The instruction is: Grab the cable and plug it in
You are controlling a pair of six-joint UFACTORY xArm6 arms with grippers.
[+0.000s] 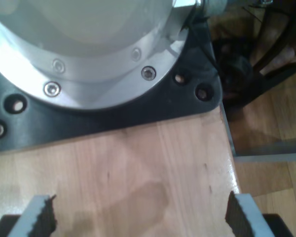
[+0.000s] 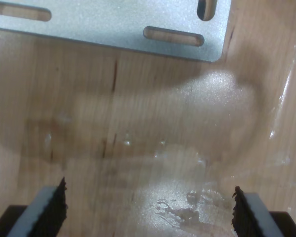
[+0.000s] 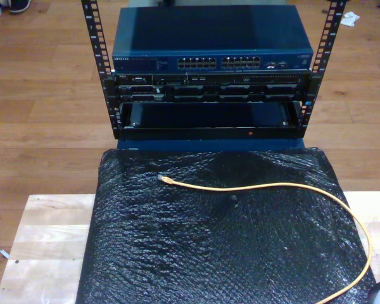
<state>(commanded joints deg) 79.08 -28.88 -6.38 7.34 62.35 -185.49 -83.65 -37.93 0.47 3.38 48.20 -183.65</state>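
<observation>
The cable [image 3: 285, 187] is thin and yellow-orange. It lies on a black mat [image 3: 202, 253] in the exterior view, its small plug [image 3: 164, 180] pointing toward that view's left, while the rest curves off toward the lower right. My first gripper [image 1: 140, 217] is open above bare wooden tabletop, with nothing between its ridged pads [image 1: 44, 216]. My second gripper [image 2: 149, 212] is also open over glossy wood, and its pads [image 2: 53, 210] hold nothing.
Beyond the mat stands a rack [image 3: 209, 88] holding a blue network switch with rows of ports [image 3: 218, 63]. A round silver arm base on a black plate [image 1: 103, 54] sits just ahead of my first gripper. A slotted grey metal plate [image 2: 113, 24] lies ahead of my second gripper.
</observation>
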